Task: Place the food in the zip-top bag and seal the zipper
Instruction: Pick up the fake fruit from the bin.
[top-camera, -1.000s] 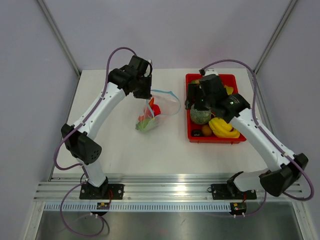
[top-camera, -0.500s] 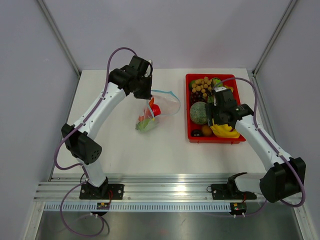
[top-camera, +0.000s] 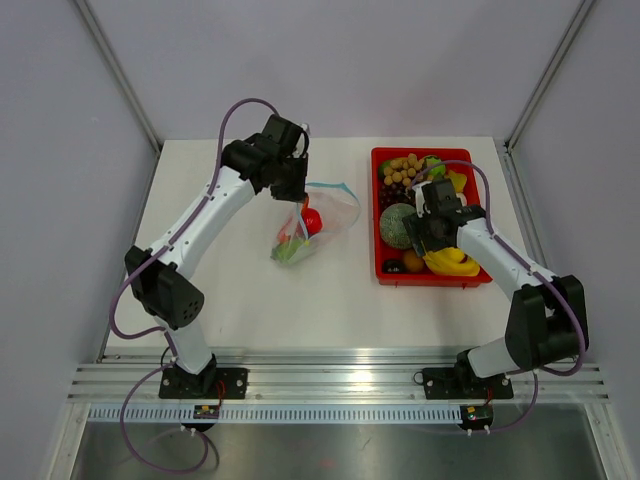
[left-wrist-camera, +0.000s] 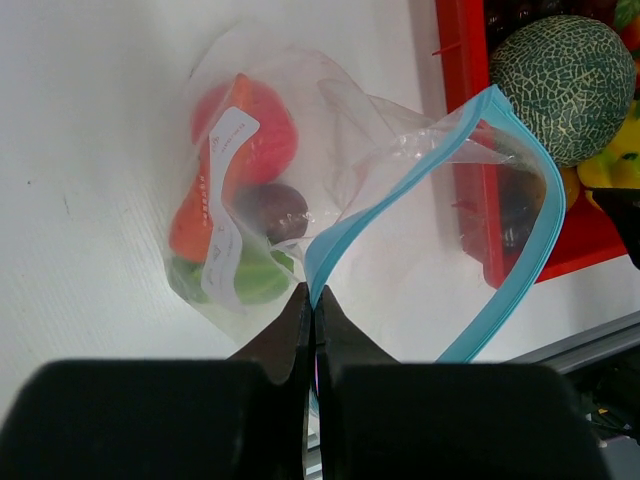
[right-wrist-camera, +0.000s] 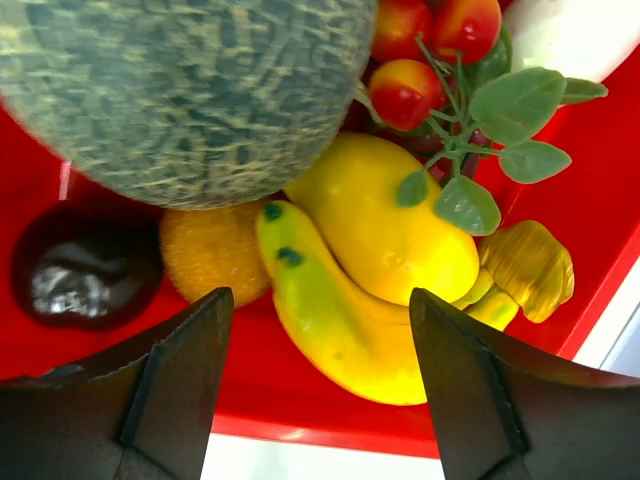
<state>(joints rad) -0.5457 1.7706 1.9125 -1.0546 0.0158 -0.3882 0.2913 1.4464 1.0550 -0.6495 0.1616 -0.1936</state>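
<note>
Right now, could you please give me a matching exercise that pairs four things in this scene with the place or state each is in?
Things:
1. left tool
2. right tool
3. melon
4. red round fruit

Places or states:
A. inside the zip-top bag
B. open, above the bananas
C. lying in the red tray
D. shut on the zipper

Pairs: 1-D, 2-B, 3-C, 4-A
</note>
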